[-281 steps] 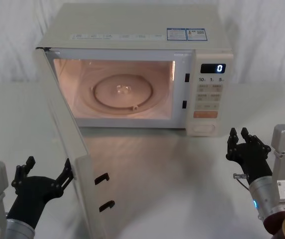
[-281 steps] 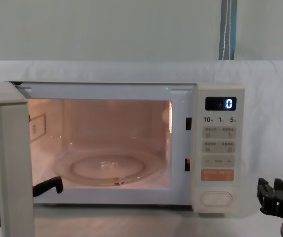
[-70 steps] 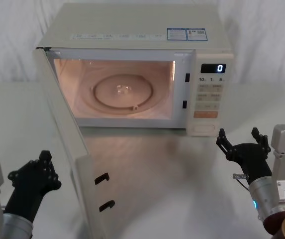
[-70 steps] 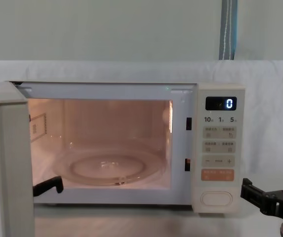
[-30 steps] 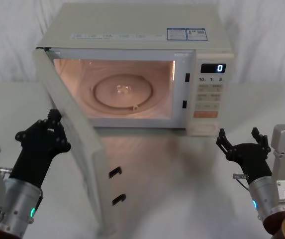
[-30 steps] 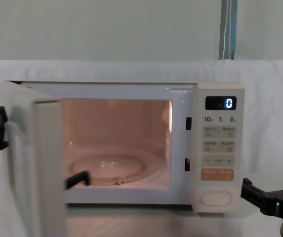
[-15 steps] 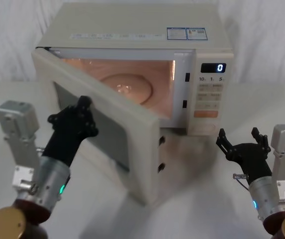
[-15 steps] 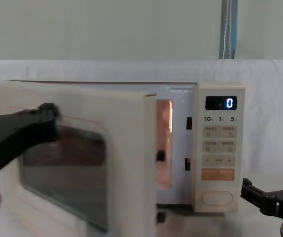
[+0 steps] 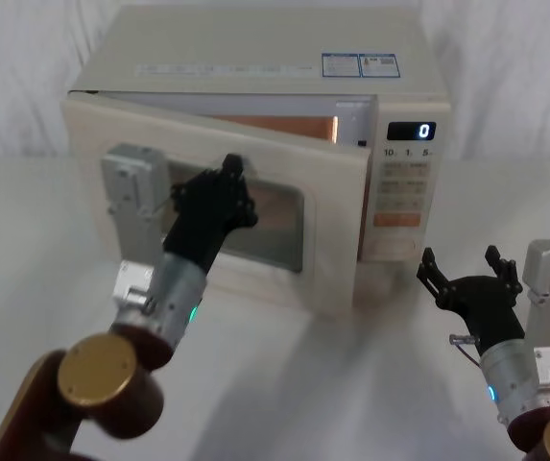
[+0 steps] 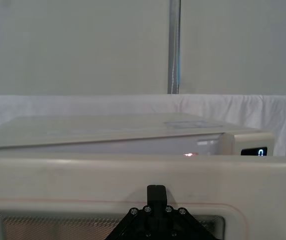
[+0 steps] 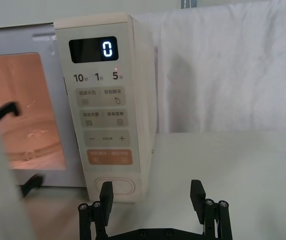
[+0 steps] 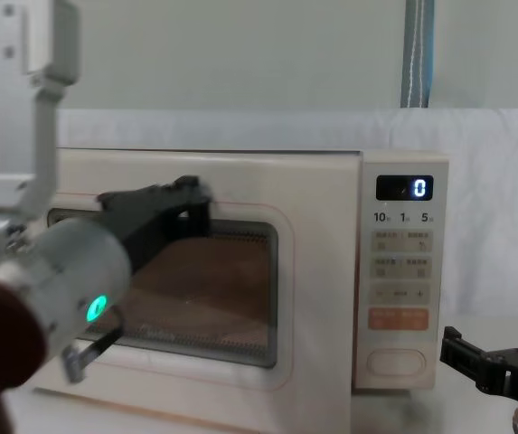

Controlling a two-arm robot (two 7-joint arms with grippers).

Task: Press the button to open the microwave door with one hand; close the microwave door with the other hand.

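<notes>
Cream microwave door [image 9: 327, 206] against left pincer [image 9: 228, 187]

Left end effector [image 9: 228, 187] extended forward (right end effector [image 9: 471, 276] spread wide).

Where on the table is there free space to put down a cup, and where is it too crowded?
Free: the table left of the microwave, and the stretch between both arms. Crowded: at the door, where the left end effector pushes, and before the button near the open right end effector.
</notes>
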